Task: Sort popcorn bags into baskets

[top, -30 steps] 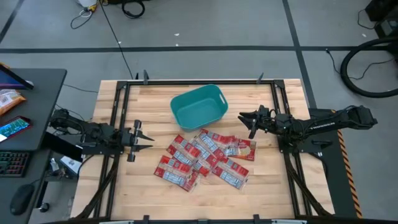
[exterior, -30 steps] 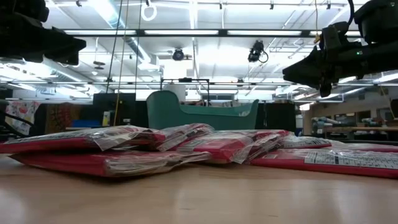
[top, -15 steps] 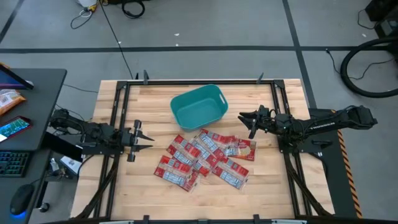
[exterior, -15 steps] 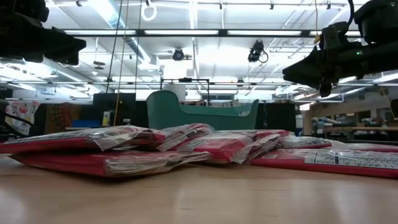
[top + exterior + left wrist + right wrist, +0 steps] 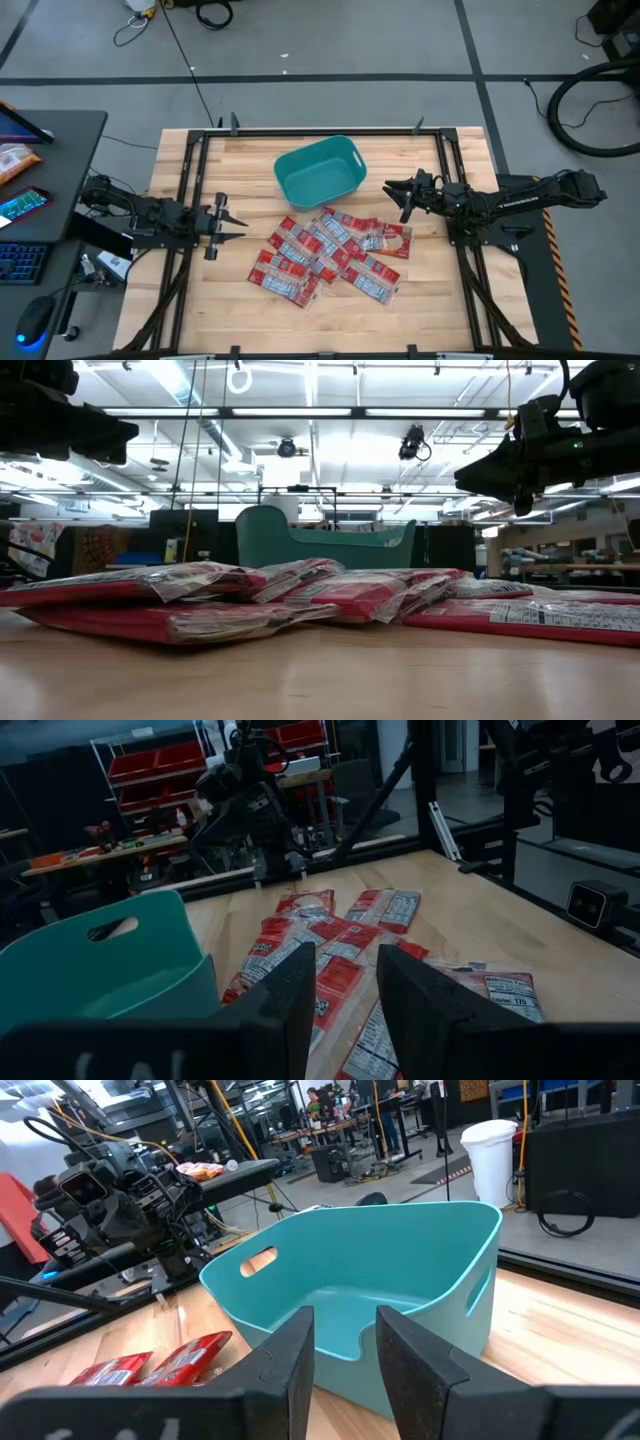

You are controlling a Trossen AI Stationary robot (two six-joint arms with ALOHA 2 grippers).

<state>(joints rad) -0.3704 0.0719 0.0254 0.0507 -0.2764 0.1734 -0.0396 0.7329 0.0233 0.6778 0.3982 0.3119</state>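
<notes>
**A:** So what are the grippers doing? Left gripper [image 5: 222, 225] looks spread apart with nothing in it, hanging near the bench's left edge and pointing at the pile.

**B:** Yep, and the right gripper [image 5: 397, 195] is the same deal: fingers parted, holding nothing, up above the wood by the right edge. From its wrist cam the tub sits right in front of it.

**A:** Where's the stuff, though?

**B:** The popcorn bags [image 5: 328, 256] are all heaped mid-bench, overlapping each other, a bit toward the front edge. The teal basket [image 5: 318, 170] sits just behind them near the back edge, with no bags in it as far as I can see.
</notes>
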